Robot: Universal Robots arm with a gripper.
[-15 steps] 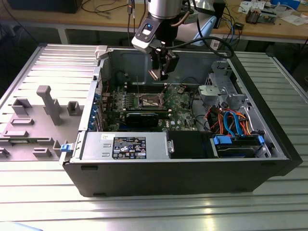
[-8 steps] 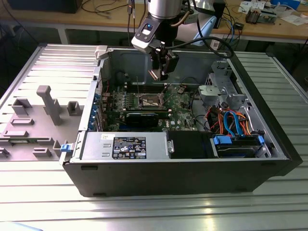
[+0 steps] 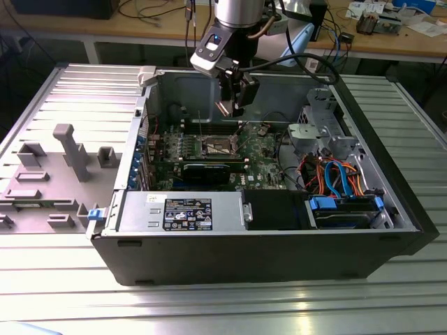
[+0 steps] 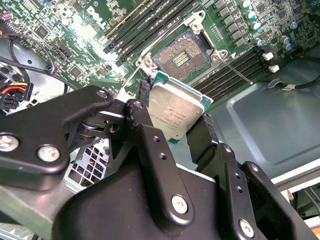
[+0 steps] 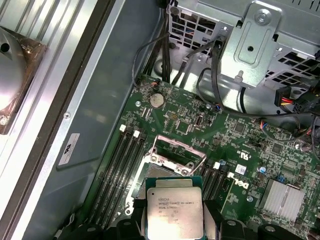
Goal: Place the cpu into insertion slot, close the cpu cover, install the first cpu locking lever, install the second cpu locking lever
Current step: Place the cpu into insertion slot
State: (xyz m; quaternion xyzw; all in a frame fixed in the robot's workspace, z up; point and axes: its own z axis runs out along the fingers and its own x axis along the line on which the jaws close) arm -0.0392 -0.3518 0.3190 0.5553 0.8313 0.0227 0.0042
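Note:
My gripper [image 3: 234, 105] hangs inside the open computer case, shut on the cpu [image 4: 176, 111]. The cpu is a flat square chip with a silvery top and a green rim, clamped by its edges between the black fingers [image 4: 202, 135]. It is tilted and held above the green motherboard, apart from it. The insertion slot [image 4: 181, 56] lies bare just beyond the chip, its brownish contact field showing. In the first wrist view the cpu [image 5: 173, 210] sits in front of the silver cpu cover [image 5: 176, 150], which stands swung open. A thin locking lever [image 4: 235, 70] sticks out beside the slot.
Long memory slots [image 4: 150, 20] flank the socket on both sides. A black graphics card [image 3: 209, 169] and the grey-labelled power supply [image 3: 181, 209] lie nearer the front wall. The metal drive cage [image 3: 318, 132] with cables stands at the exterior view's right. A grey fixture [image 3: 70, 150] sits outside the case.

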